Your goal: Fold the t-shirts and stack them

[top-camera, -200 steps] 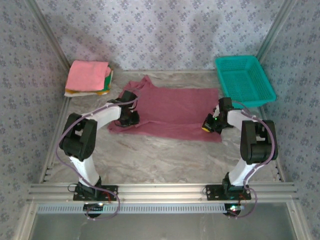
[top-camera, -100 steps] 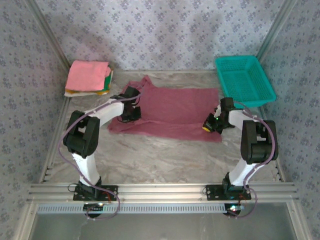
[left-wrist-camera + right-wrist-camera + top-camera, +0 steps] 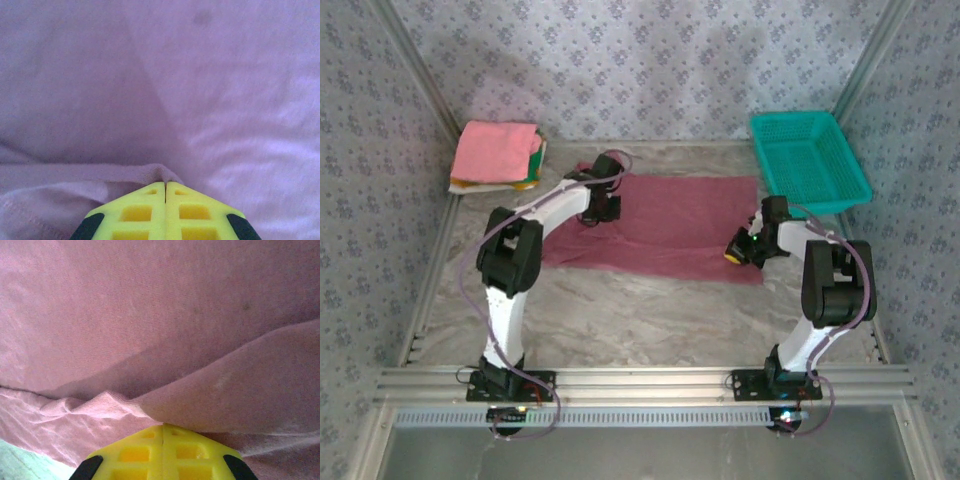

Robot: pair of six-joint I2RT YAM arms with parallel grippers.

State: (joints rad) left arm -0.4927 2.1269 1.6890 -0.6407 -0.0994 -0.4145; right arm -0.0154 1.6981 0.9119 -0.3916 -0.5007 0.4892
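The maroon t-shirt (image 3: 670, 225) lies flat on the worktop (image 3: 620, 310) beside the teal basket (image 3: 808, 158). Its long axis runs away from the basket, with the straight hem end nearest it. The right gripper (image 3: 163, 427) is clenched on cloth at the hem corner near the basket. The left gripper (image 3: 165, 185) pinches a fold at the shirt's far end, probably so the cloth stays taut for folding.

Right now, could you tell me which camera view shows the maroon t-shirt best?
The top external view: most of the outline of the maroon t-shirt is visible there. The left wrist view gives a close-up of a fold pinched in the left gripper; the right wrist view, an edge bunched in the right gripper.
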